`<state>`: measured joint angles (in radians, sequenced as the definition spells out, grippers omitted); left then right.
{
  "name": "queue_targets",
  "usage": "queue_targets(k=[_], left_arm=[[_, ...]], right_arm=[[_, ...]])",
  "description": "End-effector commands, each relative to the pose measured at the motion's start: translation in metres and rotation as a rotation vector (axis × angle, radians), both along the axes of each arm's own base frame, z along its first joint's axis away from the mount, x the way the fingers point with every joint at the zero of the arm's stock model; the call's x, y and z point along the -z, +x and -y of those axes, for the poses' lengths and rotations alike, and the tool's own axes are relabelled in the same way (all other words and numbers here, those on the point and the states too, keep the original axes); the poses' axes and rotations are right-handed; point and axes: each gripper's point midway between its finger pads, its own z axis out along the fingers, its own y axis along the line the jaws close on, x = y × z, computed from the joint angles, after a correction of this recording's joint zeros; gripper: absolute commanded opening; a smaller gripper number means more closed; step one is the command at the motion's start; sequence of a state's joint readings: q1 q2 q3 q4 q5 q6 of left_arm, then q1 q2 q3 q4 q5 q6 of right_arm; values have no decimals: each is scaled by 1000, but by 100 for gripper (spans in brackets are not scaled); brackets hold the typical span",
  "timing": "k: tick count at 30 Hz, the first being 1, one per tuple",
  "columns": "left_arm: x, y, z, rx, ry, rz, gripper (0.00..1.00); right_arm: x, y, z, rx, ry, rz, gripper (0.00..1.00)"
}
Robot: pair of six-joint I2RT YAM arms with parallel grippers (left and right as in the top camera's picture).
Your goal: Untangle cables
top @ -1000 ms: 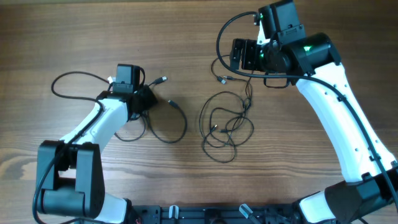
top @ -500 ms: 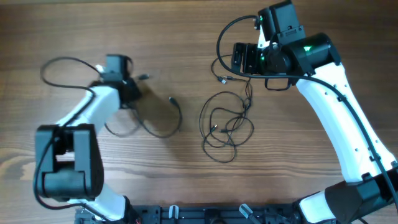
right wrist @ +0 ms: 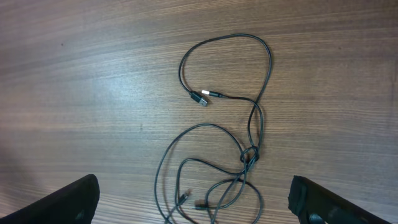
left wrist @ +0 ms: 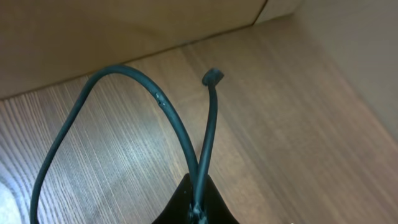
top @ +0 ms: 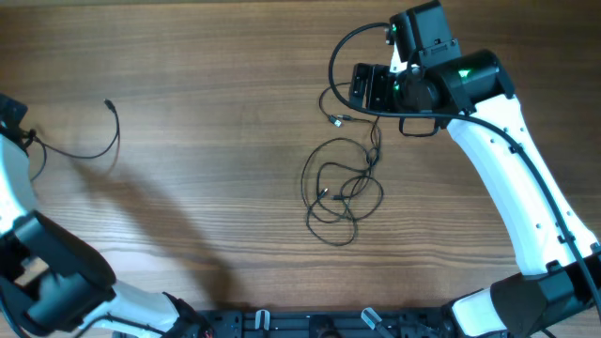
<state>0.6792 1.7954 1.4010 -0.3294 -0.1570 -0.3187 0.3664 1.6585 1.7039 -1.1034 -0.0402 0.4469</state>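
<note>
**Ana:** Where does the left gripper (left wrist: 196,202) stand?

**Ben:** At the very left edge of the table (top: 207,56), toward the far left corner. The overhead view cuts most of it off. Its wrist camera shows the fingers pressed together on a lone cable (left wrist: 169,111), pinching two strands where they cross.

**Ana:** And how does that cable run?

**Ben:** From the pinch, one strand rises into a wide loop that bends back down on the left. The other goes nearly straight to a small dark plug end (left wrist: 212,77). From above, the cable curves out from the left edge, and the plug lies a little farther in toward the middle.

**Ana:** What about the other cords?

**Ben:** A tangle of cables (top: 340,188) lies near the middle of the table, slightly toward the right edge and well apart from the lone cable. Several thin black loops overlap there and gather at a small knot (right wrist: 250,154). One strand loops toward the far edge and ends in a silvery plug (right wrist: 199,98).

**Ana:** Does the right gripper (right wrist: 194,183) have hold of it?

**Ben:** No. Its fingers are spread wide and hold nothing. It hangs above the far end of the tangle, with the loops lying flat on the wood below.
</note>
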Motion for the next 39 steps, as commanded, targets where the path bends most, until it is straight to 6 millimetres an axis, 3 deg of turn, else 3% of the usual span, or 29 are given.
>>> queue_targets(k=[1,3,7,8,10,12,15,18,21,24,26,30,31,32,33,34,36,39], left_arm=[[29,26,6,115,-80,46,4],[12,50,5,159,-43,161,4],[-79,89,-12,156,228,470,4],[-107,92,-16,130,319,550,4],[-142,91,-19,73,423,669,4],[-162,96,-21,49,494,757,4],[-143,119,-39,32,479,755,4],[-80,146,-55,29,381,632,4],[-14,155,-58,30,295,513,4],[63,156,-50,48,158,381,4],[89,156,-41,46,57,361,4],[83,162,-15,115,-12,327,4],[76,160,-7,109,-17,299,10],[71,158,-5,94,-9,283,25],[64,155,-3,73,4,267,79],[58,151,-2,57,15,254,100],[35,141,7,38,10,229,100],[-21,125,41,73,-7,212,100]], right_arm=[[6,1,-2,28,8,-13,100],[5,2,-4,22,10,-6,100],[5,3,-2,22,-4,1,100],[4,3,-2,23,-5,4,100],[3,5,-3,24,0,12,100],[1,8,-4,24,6,27,100],[0,10,-5,24,9,35,100],[0,9,-5,22,12,32,100],[0,9,-5,25,14,31,100],[0,9,-5,25,14,31,100],[1,9,-5,25,14,29,100],[1,7,-9,13,22,25,100],[1,6,-11,8,21,25,100],[1,6,-12,3,21,26,100],[1,5,-14,-7,18,24,100],[2,3,-15,-12,15,19,100],[3,-1,-17,-18,11,8,100],[5,-4,-15,-16,0,-8,100]])
